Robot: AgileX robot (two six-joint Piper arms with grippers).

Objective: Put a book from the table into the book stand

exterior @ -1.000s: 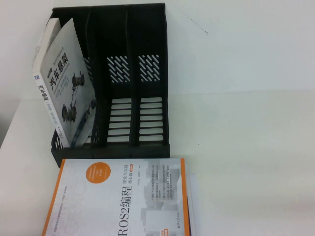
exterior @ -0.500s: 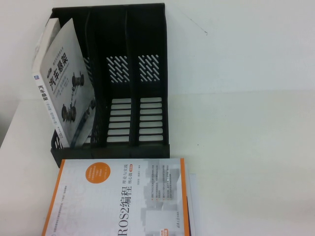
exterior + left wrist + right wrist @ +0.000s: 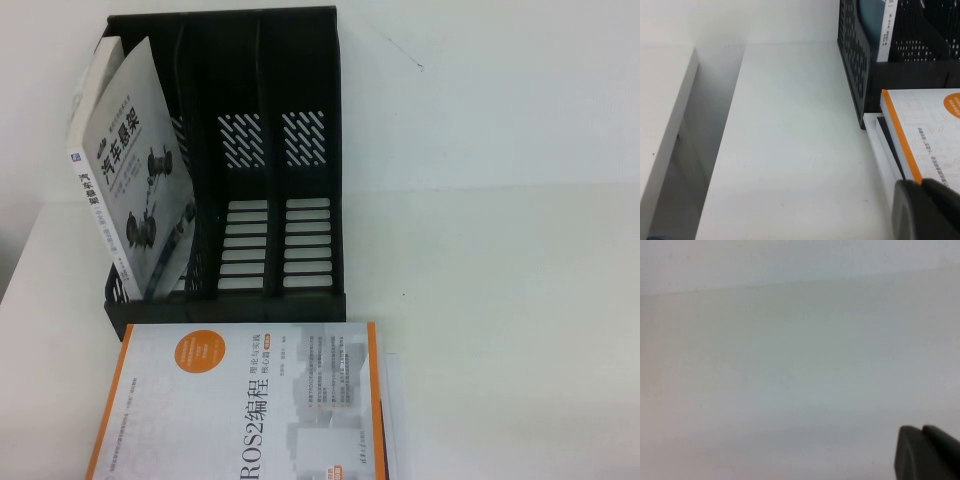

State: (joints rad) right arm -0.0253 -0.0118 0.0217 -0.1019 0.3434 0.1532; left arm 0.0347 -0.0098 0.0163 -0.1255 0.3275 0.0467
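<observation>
The white-grey book (image 3: 130, 170) with black title and car-part pictures stands tilted in the leftmost slot of the black book stand (image 3: 300, 150) at the far left of the white table (image 3: 500, 250). Its top leans out to the left. In the left wrist view its spine (image 3: 886, 30) shows inside the stand (image 3: 855, 55). My left gripper (image 3: 922, 182) is shut and empty, well above the table beside the corner of the orange-bordered ROS2 book (image 3: 925, 125). My right gripper (image 3: 922, 429) is shut and empty over bare table. Neither gripper shows in the high view.
The orange-bordered ROS2 book (image 3: 250, 400) lies flat in front of the stand, on top of other white books (image 3: 388, 400). The stand's middle and right slots hold nothing. The table's left edge (image 3: 715, 150) drops into a gap beside another white surface.
</observation>
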